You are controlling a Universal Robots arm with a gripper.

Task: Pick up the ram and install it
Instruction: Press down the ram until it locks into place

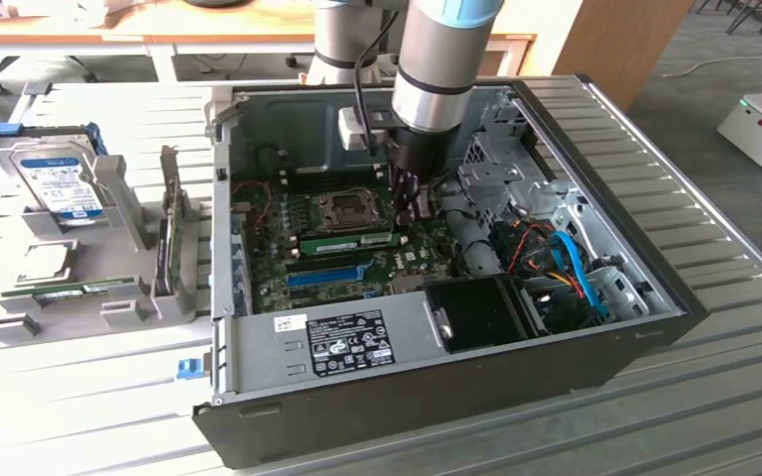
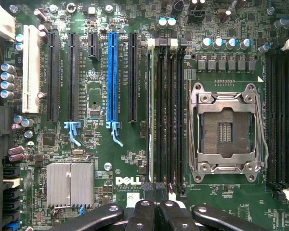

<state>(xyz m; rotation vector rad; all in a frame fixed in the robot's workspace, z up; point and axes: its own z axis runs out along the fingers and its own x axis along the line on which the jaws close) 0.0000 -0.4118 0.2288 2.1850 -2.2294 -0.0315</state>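
Inside the case, over the slots beside the socket, the hand hangs with fingers pressed together, pinching nothing I can make out; the ram seems to stand in a slot just beside it. Seating looks like the step in hand; it calls for straight, even pressure until the latches catch.

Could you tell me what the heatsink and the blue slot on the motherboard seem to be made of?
Heatsink: likely bare aluminium, a pale matte grey block cut into fine parallel fins. Blue slot: probably moulded plastic, evenly bright blue with a slight sheen and lighter blue clips at one end.
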